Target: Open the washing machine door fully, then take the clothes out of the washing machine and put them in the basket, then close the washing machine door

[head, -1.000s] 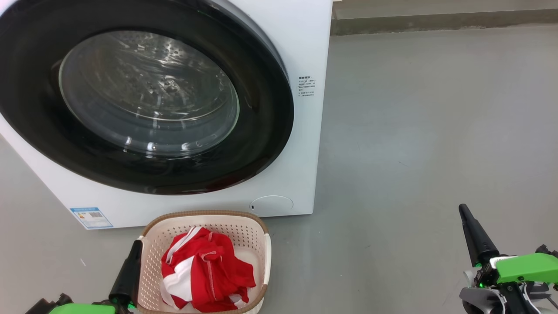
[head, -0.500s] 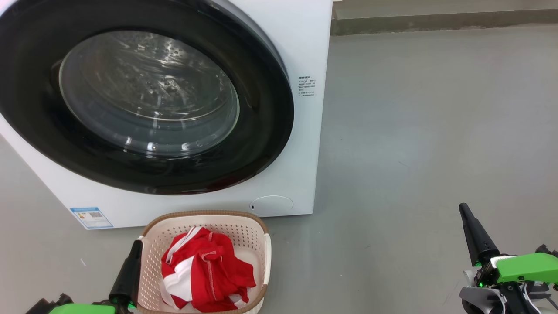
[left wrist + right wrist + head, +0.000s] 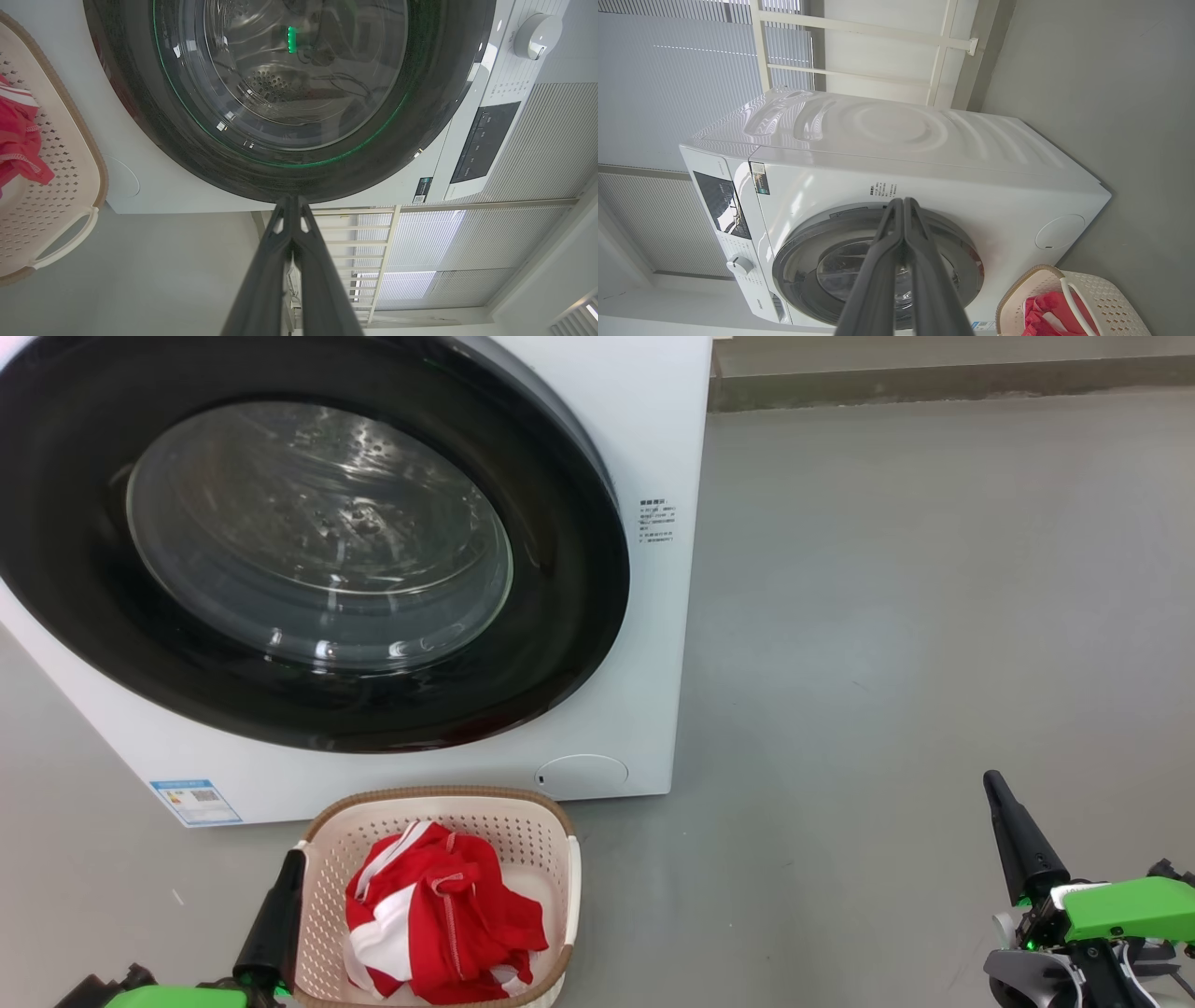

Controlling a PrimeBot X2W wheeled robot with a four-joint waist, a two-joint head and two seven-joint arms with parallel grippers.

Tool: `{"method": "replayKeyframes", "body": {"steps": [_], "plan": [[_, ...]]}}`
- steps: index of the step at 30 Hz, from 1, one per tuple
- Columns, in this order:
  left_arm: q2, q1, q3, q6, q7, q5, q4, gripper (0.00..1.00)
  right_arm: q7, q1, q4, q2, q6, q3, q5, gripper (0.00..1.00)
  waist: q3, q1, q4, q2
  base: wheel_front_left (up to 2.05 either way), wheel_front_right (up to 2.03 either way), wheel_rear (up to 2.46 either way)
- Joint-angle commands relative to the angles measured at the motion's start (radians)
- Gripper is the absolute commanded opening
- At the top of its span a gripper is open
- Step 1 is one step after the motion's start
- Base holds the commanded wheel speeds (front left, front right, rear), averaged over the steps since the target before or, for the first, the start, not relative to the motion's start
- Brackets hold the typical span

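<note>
The white washing machine (image 3: 653,616) stands ahead with its black-rimmed washing machine door (image 3: 560,644) closed flat against the front; the glass bowl shows the steel drum. On the floor before it sits the cream basket (image 3: 571,877), and the red and white clothes (image 3: 439,915) lie bunched inside. My left gripper (image 3: 291,859) is shut and empty, just left of the basket's rim. My right gripper (image 3: 991,784) is shut and empty, held level well above the floor, well to the right. Both wrist views show fingers (image 3: 292,219) (image 3: 903,210) pressed together, the door (image 3: 420,116) (image 3: 794,252) beyond them.
Grey floor (image 3: 934,616) spreads to the right of the machine. A low wall base (image 3: 934,378) runs along the back. The control panel and knob (image 3: 532,30) sit on the machine's upper front. Window blinds and a white rail (image 3: 859,28) stand behind it.
</note>
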Motion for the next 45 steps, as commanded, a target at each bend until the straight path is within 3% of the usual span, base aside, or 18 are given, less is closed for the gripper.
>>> {"method": "replayKeyframes", "body": {"steps": [1,45], "plan": [[0.015,-0.039,0.026,-0.006,0.003,-0.007,-0.026,0.0,0.007,-0.042,-0.031,-0.008,0.001,0.017,0.003,0.0,0.0,0.0,0.0,0.0,0.0,0.0,0.0],[0.015,-0.039,0.026,-0.006,0.003,-0.007,-0.026,0.0,0.006,-0.042,-0.031,-0.008,0.001,0.018,0.004,0.0,0.0,0.0,0.0,0.0,0.0,0.0,0.0]]}}
